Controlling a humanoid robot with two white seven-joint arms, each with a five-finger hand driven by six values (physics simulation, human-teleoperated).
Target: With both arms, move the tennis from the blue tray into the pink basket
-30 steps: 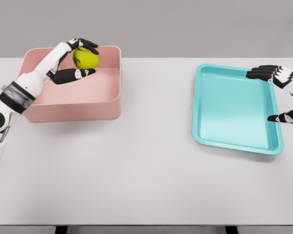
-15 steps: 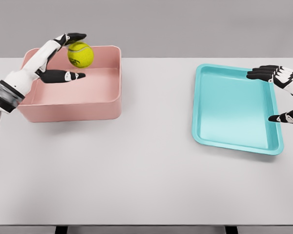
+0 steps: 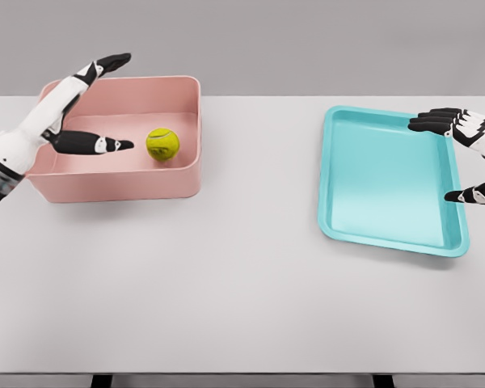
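yellow-green tennis ball (image 3: pixel 162 144) has dropped into the pink basket (image 3: pixel 145 179), at three o'clock of the now-released, spread left hand (image 3: pixel 73 109), so the task looks done.

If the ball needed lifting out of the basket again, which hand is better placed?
Left. The left hand hangs open over the pink basket beside the tennis ball; the right hand is at the blue tray's right edge.

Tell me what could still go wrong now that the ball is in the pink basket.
The tennis ball lies inside the pink basket, yet the open left robot hand is spread over the basket's left end; pulling back low could snag the rim and shift the basket. The ball may not be settled, though the walls should contain it. The open right robot hand overlaps the blue tray at its right edge and might nudge it.
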